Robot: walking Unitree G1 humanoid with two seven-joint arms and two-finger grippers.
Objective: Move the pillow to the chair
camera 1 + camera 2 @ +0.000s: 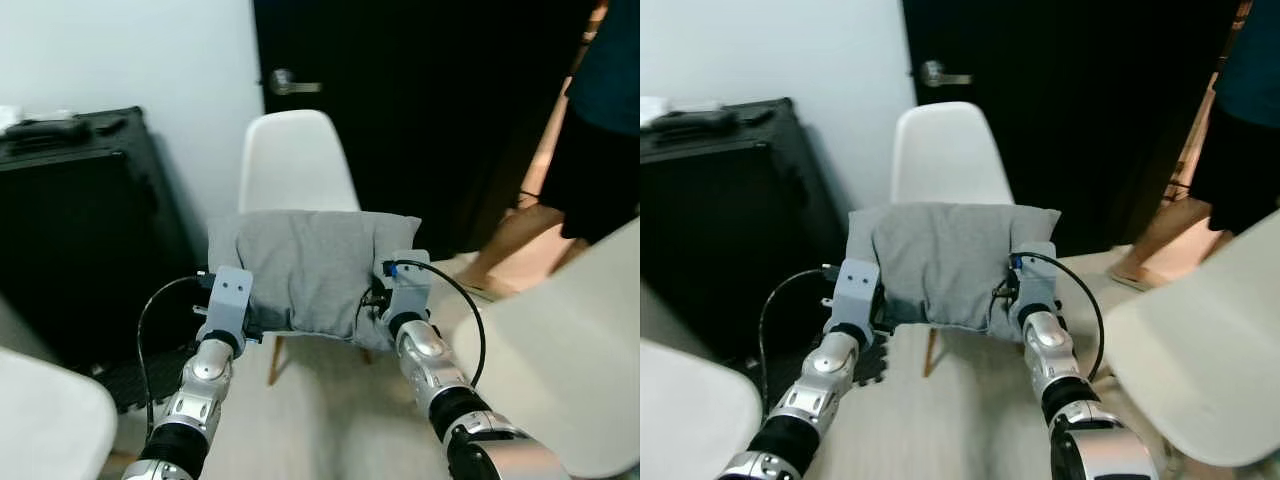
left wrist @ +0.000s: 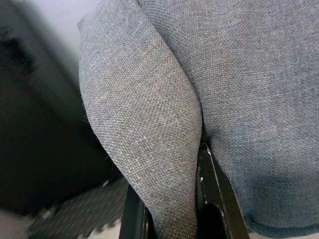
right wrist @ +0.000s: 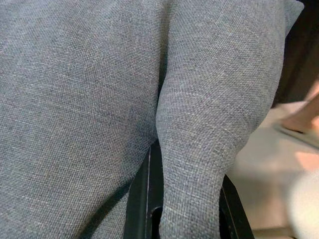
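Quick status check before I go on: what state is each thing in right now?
pillow: held up before the chair, pinched at both sides
left gripper: shut on a fold of pillow
right gripper: shut on a fold of pillow
white chair: upright, facing the robot
dark door: open
person: standing at the right

You have the grey fabric pillow held at 12 o'clock between both grippers, the left gripper pinching its left edge and the right gripper its right. Behind it stands the white plastic chair. A black case sits at 10 o'clock; a person's leg at 2 o'clock.
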